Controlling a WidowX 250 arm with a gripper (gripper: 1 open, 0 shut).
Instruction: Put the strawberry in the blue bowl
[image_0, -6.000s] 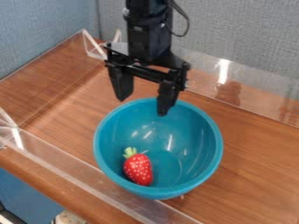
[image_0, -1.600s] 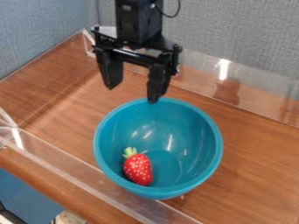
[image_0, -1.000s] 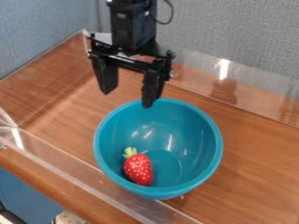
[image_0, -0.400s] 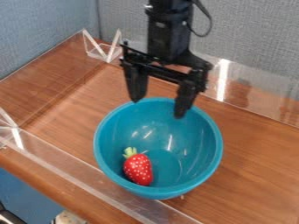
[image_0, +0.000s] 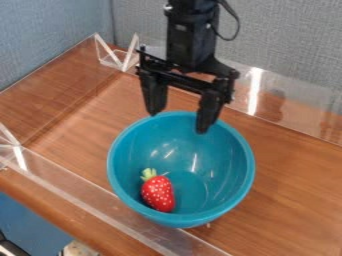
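My black arm (image_0: 193, 22) comes down from the top of the view, roughly upright, a little right of the middle. A dark cable (image_0: 237, 18) loops out to the right beside its upper part. Below that, my gripper (image_0: 179, 115) spreads wide, one finger on the left and the other on the right, with a broad bracket running across between them. The bracket slopes slightly, so the right finger sits lower in the view than the left one. Both fingers point downward, and I pinch nothing between them. Their tips show against the far part of the blue bowl (image_0: 235, 165), the left one about at its far rim and the right one overlapping it; I cannot tell how high above it they hang.

The strawberry (image_0: 158, 194) lies inside the blue bowl, in the near left part, its green leafy top toward the far side and its red body toward the near side. My fingers are well apart from it. The bowl stands upright on the wooden tabletop (image_0: 287, 175), its open mouth facing up. Clear panels (image_0: 274, 90) run along the tabletop's far side.
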